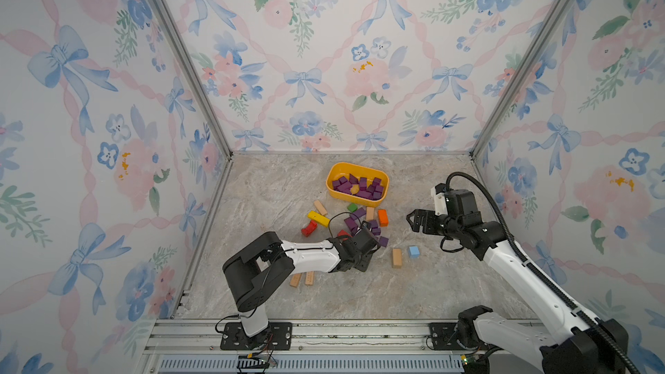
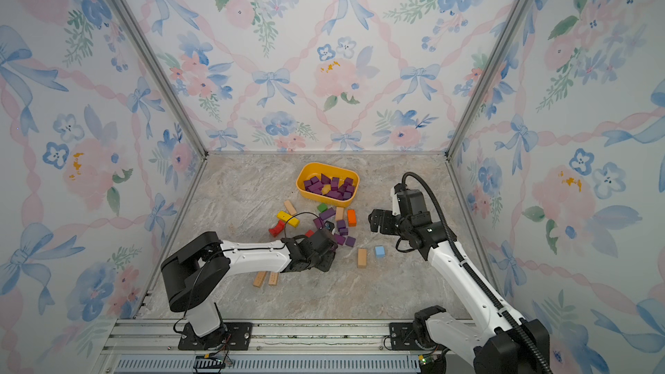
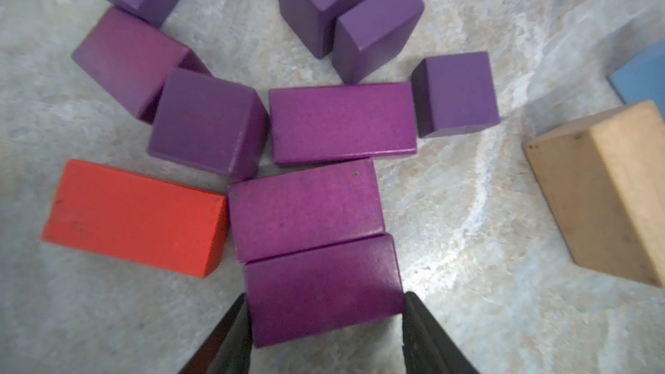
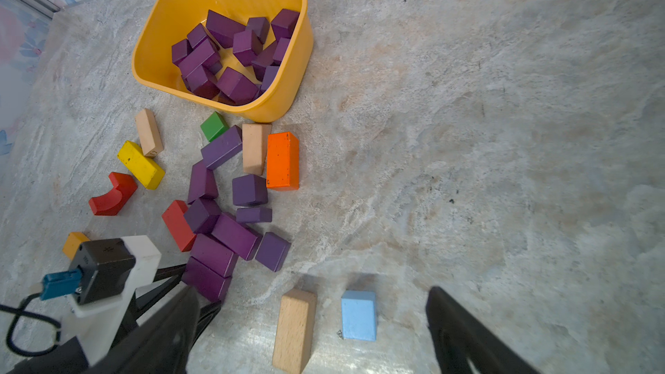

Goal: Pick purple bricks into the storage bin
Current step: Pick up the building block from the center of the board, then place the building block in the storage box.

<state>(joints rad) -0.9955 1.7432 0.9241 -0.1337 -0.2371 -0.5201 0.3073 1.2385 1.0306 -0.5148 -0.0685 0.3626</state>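
The yellow storage bin (image 1: 338, 169) (image 2: 306, 171) (image 4: 288, 102) stands at the back of the floor, with several purple bricks (image 1: 360, 187) (image 4: 230, 52) lying inside it. More purple bricks (image 1: 356, 215) (image 4: 234, 233) lie loose in a cluster in front of it. My left gripper (image 3: 325, 296) (image 4: 201, 284) is low over the near end of that cluster. Its fingers press both ends of one purple bar (image 3: 320, 282), which still lies on the floor. My right gripper (image 1: 414, 223) (image 2: 374, 221) (image 4: 311, 296) hovers open to the right of the cluster and holds nothing.
A red block (image 3: 133, 217) touches the bricks beside the gripped bar. A tan bar (image 1: 397, 257) and a light blue cube (image 1: 414, 251) lie under the right gripper. Orange (image 1: 383, 217), green (image 1: 352, 207), yellow (image 1: 318, 218) and red arch (image 1: 308, 228) blocks border the cluster. Two tan bars (image 1: 302, 278) lie by the left arm.
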